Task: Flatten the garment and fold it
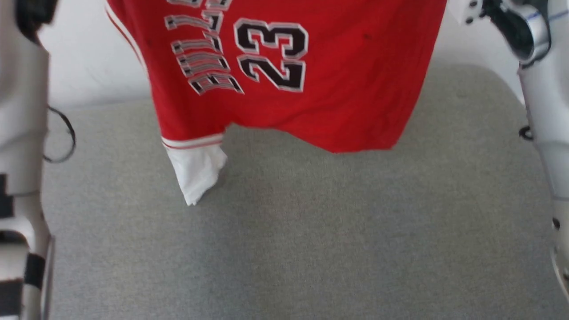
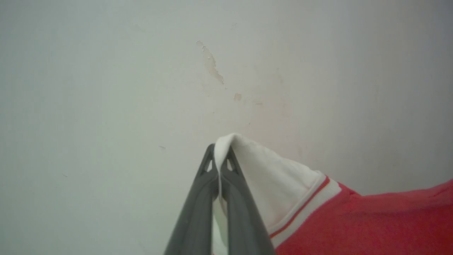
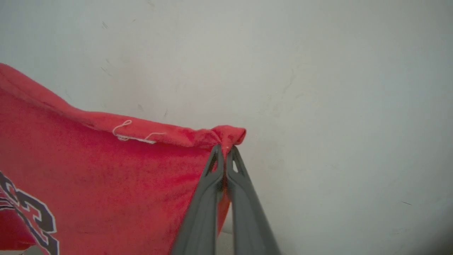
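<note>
**Over the grey surface: Bulls T-shirt hung between both closed grippers**

Up at the level of your two wrists, the red T-shirt [image 1: 338, 102] hangs as a sheet between the arms. The left forearm [image 1: 22, 133] stands at the left edge of the head view and the right forearm [image 1: 544, 133] at the right edge.

Your left gripper [image 2: 220, 156] is pinched tight on a fold of one white sleeve [image 2: 269, 180]. The cloth pokes out past the fingertips and drapes away to the right of the fingers, over the striped cuff and into the red body.

Your right gripper [image 3: 224, 152] is clamped just as tightly on a bunched red corner. From there a rolled edge with a loose white thread [image 3: 134, 134] runs off to the left of the fingers. Both grips sit against the white wall [image 2: 106, 88], which has a chipped patch of paint [image 2: 212, 65].

From the head camera, the "23" print [image 1: 271, 53] and the block lettering [image 1: 200, 58] lie turned sideways. The other white sleeve [image 1: 198, 173] dangles lowest, at the shirt's lower left. Its tip comes close to the grey surface [image 1: 311, 249], well in from that surface's far edge, but you cannot tell whether it touches. The red lower edge to its right hangs clear above the surface.
</note>
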Available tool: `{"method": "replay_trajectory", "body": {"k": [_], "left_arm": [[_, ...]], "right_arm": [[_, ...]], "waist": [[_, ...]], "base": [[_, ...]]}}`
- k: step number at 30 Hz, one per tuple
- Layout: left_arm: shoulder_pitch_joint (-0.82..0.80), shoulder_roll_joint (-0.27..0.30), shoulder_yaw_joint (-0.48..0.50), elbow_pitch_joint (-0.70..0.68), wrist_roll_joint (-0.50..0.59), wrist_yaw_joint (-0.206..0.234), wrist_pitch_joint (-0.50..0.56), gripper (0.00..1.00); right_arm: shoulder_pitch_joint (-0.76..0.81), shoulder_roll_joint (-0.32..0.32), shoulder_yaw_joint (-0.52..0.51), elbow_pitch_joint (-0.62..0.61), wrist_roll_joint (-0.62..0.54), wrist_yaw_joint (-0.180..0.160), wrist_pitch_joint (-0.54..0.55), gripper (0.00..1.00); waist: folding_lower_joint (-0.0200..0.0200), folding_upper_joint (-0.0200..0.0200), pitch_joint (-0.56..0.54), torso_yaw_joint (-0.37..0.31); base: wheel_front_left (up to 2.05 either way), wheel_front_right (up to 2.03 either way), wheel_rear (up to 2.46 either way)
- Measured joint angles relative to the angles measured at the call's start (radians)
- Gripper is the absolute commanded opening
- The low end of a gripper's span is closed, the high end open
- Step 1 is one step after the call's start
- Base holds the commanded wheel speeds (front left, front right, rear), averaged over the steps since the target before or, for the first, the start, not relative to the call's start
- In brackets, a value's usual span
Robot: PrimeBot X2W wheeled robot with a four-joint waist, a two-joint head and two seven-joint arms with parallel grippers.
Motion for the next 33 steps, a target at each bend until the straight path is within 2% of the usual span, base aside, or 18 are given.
{"method": "replay_trajectory", "body": {"k": [7, 18, 27, 33], "left_arm": [[-0.174, 0.012, 0.007, 0.012, 0.003, -0.005, -0.044, 0.0], [-0.421, 0.02, 0.022, 0.05, 0.041, 0.02, -0.268, 0.0], [-0.449, 0.01, 0.013, 0.11, 0.035, -0.001, -0.429, 0.0], [-0.338, 0.021, 0.005, 0.125, 0.003, -0.037, -0.474, 0.0]], "right_arm": [[-0.144, 0.012, -0.014, 0.043, -0.053, 0.0, -0.013, 0.0], [-0.372, 0.042, -0.103, 0.115, -0.22, 0.0, -0.161, 0.0], [-0.433, 0.029, -0.135, 0.207, -0.342, 0.0, -0.289, 0.0], [-0.402, 0.032, -0.09, 0.288, -0.344, 0.0, -0.368, 0.0]], "waist": [[0.0002, 0.0, 0.13, -0.005], [0.0003, 0.0, 0.385, 0.001], [0.0002, -0.0001, 0.564, 0.02], [0.0003, 0.0, 0.628, 0.041]], "base": [[0.0, 0.0, 0.0], [0.0, 0.0, 0.0], [0.0, 0.0, 0.0], [0.0, 0.0, 0.0]]}}
